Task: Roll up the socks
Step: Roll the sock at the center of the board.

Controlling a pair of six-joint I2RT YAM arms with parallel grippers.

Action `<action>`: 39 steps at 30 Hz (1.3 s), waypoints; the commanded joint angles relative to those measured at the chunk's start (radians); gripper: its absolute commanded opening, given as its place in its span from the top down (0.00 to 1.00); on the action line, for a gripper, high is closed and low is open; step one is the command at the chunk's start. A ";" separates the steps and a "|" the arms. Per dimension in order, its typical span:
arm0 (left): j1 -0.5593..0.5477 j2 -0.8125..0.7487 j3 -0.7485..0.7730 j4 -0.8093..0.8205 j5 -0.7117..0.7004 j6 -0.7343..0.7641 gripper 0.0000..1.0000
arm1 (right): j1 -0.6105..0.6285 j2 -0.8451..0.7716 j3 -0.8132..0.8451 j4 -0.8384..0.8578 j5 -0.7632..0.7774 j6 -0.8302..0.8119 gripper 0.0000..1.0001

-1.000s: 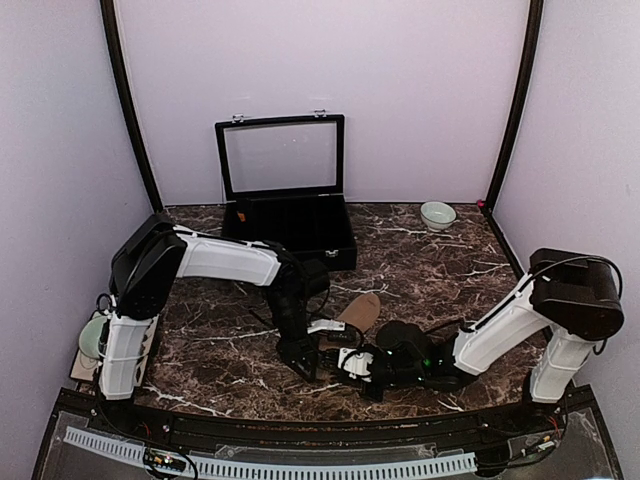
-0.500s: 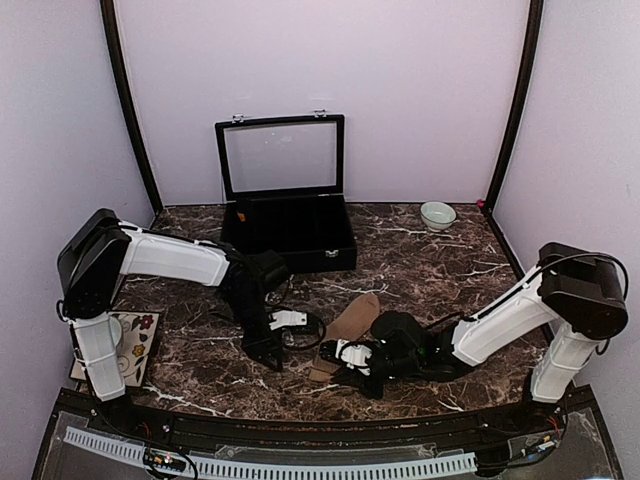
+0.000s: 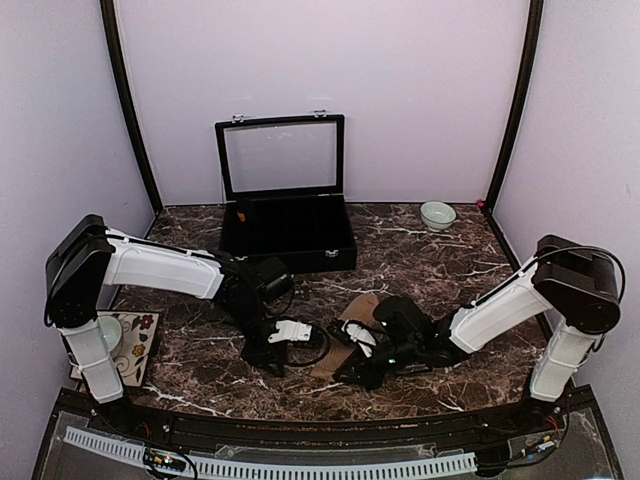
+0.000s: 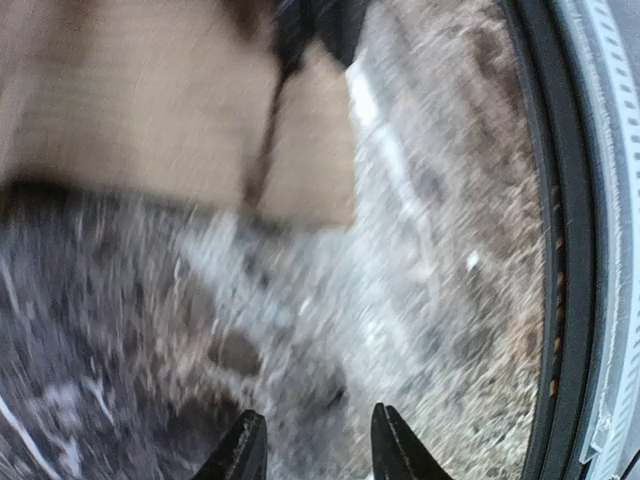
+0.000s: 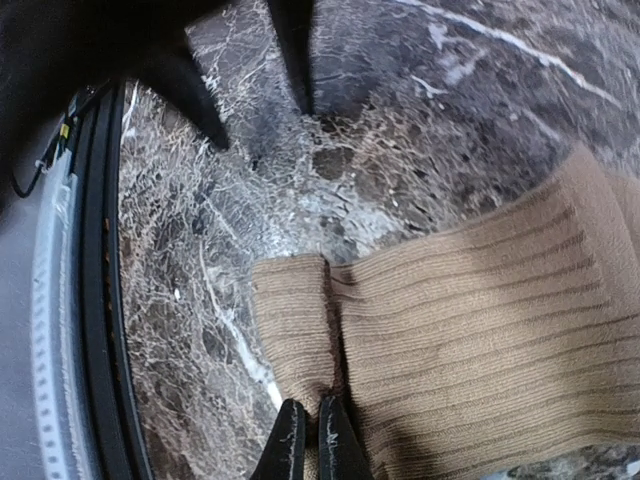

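A tan ribbed sock lies on the dark marble table near the front middle. In the right wrist view the sock has its near end folded over into a short flap. My right gripper is shut on the edge of that fold; in the top view it is low at the sock's near end. My left gripper is just left of the sock, low over the table. In the blurred left wrist view it is open and empty, with the sock ahead of it.
An open black display case stands at the back middle. A small pale bowl sits at the back right. A cup on a floral mat is at the left edge. The black front rail runs close in front of both grippers.
My left arm has swung left and its gripper has backed off the sock. My right gripper has barely moved, and the sock lies about where it was.
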 commanded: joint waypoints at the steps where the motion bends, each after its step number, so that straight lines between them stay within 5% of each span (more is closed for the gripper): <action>1: -0.081 0.005 0.084 -0.002 0.012 0.040 0.62 | -0.025 0.049 -0.087 -0.090 -0.055 0.213 1.00; 14: -0.167 0.137 0.230 -0.047 0.024 0.071 0.65 | -0.077 0.156 -0.081 -0.054 -0.144 0.342 1.00; 25: -0.168 0.174 0.179 0.088 -0.052 0.040 0.82 | -0.088 0.184 -0.102 0.037 -0.175 0.400 1.00; 32: -0.177 0.141 0.191 0.030 -0.042 0.037 0.67 | -0.089 0.194 -0.102 0.014 -0.190 0.403 1.00; 39: -0.190 0.082 0.213 -0.019 -0.061 0.037 0.67 | -0.092 0.206 -0.110 0.010 -0.199 0.404 1.00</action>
